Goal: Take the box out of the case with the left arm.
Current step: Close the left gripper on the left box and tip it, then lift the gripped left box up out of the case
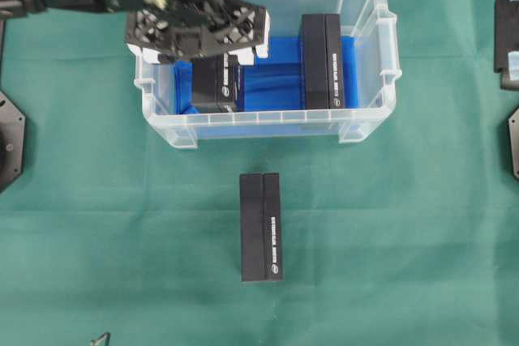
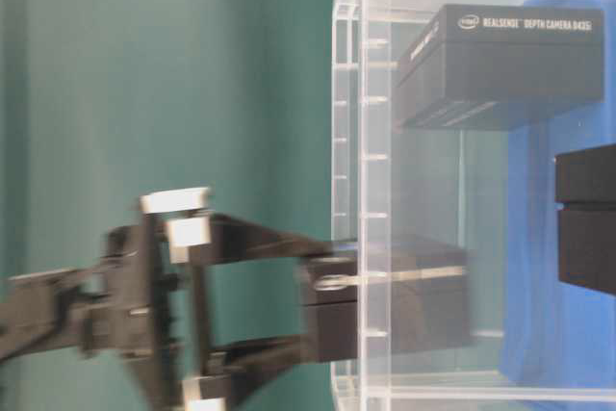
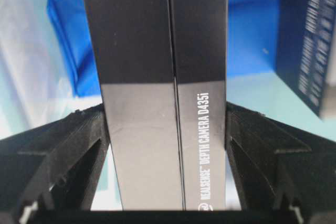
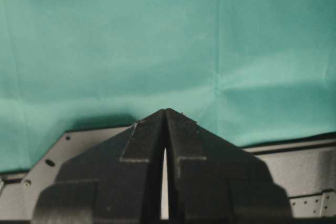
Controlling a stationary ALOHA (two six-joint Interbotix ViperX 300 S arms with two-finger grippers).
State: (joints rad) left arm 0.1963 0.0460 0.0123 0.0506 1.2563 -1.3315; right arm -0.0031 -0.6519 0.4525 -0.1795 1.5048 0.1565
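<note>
The clear case [image 1: 369, 123] with its blue lining stands at the top middle of the green table. My left gripper [image 1: 209, 50] reaches into the case's left half, shut on the end of a black box [image 1: 215, 83] that looks foreshortened, tipped up. In the left wrist view the box [image 3: 163, 77] fills the gap and both fingers [image 3: 79, 145] press its sides. From table level the left gripper [image 2: 332, 300] and held box [image 2: 414, 300] are blurred at the case wall [image 2: 371, 141]. My right gripper [image 4: 165, 113] is shut on nothing over bare cloth.
A second black box [image 1: 323, 62] stands in the right half of the case. Another black box [image 1: 261, 227] lies flat on the cloth in front of the case. Black arm bases sit at the left edge [image 1: 10, 139] and right edge [image 1: 507, 34].
</note>
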